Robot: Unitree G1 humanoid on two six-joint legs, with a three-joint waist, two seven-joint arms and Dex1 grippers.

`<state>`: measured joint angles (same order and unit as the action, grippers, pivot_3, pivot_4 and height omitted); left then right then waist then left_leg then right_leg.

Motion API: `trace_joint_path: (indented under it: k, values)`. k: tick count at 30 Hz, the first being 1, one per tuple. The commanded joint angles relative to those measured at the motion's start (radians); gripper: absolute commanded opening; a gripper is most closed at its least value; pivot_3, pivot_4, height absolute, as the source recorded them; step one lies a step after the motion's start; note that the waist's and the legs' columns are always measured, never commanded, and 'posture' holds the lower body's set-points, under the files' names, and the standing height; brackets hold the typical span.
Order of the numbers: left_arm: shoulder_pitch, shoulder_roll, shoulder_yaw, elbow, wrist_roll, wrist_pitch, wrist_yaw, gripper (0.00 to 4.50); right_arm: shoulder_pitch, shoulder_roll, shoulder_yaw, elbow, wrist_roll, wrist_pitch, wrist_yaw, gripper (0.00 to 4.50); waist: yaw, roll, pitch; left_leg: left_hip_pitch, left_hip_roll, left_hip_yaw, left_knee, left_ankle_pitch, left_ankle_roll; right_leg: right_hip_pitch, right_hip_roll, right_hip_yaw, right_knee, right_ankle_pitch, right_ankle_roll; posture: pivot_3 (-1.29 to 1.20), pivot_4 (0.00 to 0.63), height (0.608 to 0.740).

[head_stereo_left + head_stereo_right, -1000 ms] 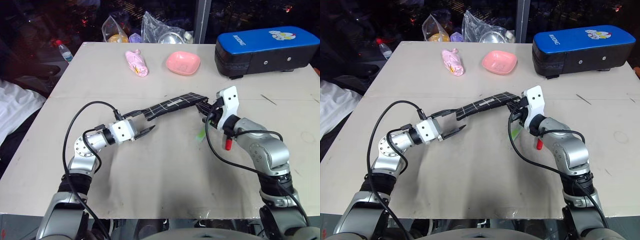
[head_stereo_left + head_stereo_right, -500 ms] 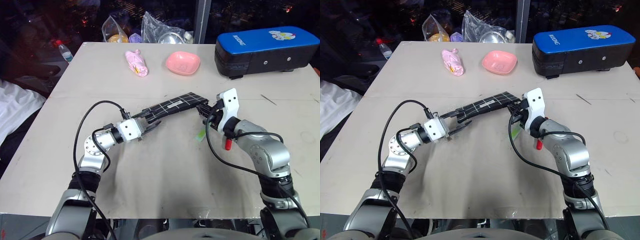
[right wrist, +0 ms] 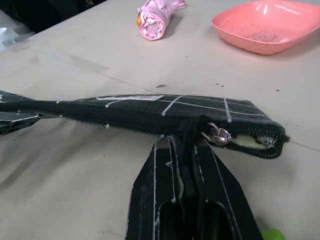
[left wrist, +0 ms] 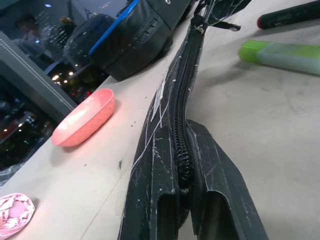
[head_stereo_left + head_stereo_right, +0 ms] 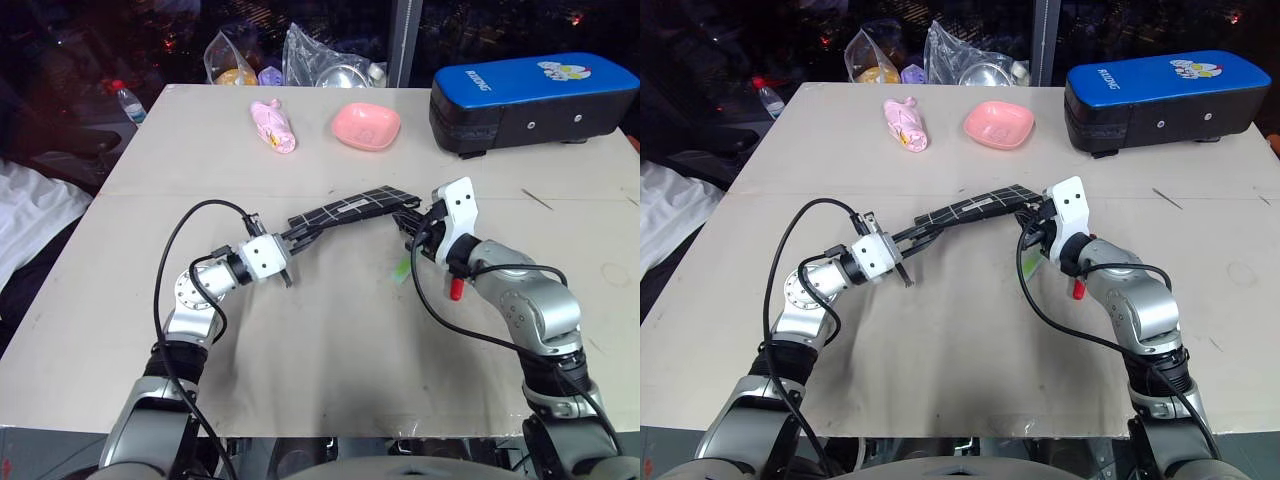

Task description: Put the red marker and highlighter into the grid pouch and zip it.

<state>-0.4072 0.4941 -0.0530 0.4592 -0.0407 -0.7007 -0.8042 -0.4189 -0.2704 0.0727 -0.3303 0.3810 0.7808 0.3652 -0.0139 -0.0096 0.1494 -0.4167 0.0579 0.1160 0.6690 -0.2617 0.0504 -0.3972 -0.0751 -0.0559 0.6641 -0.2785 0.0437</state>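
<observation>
The grid pouch [image 5: 350, 210], black with thin white lines, hangs stretched above the table between my two grippers. My left gripper [image 5: 292, 241] is shut on its left end, and the zipper edge runs between the fingers [image 4: 215, 170]. My right gripper [image 5: 411, 222] is shut on the pouch's right end, at the black pull below the metal slider [image 3: 218, 134]. A short gap in the zipper shows a pale inside there. The light green highlighter [image 5: 401, 270] lies on the table under the right gripper. The red marker [image 4: 290, 14] lies beside it, its red end [image 5: 455, 291] showing past my right forearm.
A big blue-and-black hard case [image 5: 535, 100] stands at the back right. A pink bowl [image 5: 366, 125] and a pink bundle [image 5: 273, 126] lie behind the pouch. Plastic bags [image 5: 300, 55] sit at the table's far edge, and a bottle [image 5: 128, 102] stands beyond the left corner.
My left gripper, open a second ago beside the pouch's left end, has closed on that end. The right gripper has kept still on the other end.
</observation>
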Motion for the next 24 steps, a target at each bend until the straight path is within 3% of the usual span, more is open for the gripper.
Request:
trace_joint_path:
  k: [1,14,20,24]
  values:
    - [0.001,-0.019,-0.015,-0.048,0.018,0.011,0.040,0.04,-0.010,-0.002,0.017,-0.056,0.003,-0.011,0.013,0.00,0.000,0.000,0.000,0.000,0.000,0.000,0.000,0.000,0.000,0.000,0.000,0.000,0.000,0.000,0.000,0.00,0.150,0.740]
    - [0.042,-0.068,-0.040,-0.118,0.067,0.069,0.145,0.04,0.002,0.001,0.099,-0.070,-0.015,-0.019,0.053,0.00,0.000,0.000,0.000,0.000,0.000,0.000,0.000,0.000,0.000,0.000,0.001,0.000,0.001,0.000,0.000,0.00,0.150,0.740]
    - [0.050,-0.065,-0.030,-0.134,0.072,0.088,0.168,0.04,0.008,-0.027,0.058,-0.088,-0.014,-0.014,0.050,0.00,0.001,0.000,0.000,0.000,0.000,0.000,0.000,0.000,0.000,0.000,0.001,0.000,0.000,0.000,0.000,0.00,0.150,0.740]
    - [0.051,-0.064,-0.034,-0.139,0.069,0.095,0.170,0.00,0.003,-0.040,0.014,-0.084,-0.010,0.006,0.026,1.75,0.002,0.000,0.000,0.000,0.000,0.000,0.001,0.000,0.000,0.000,0.000,0.000,0.000,0.000,0.001,0.00,0.150,0.740]
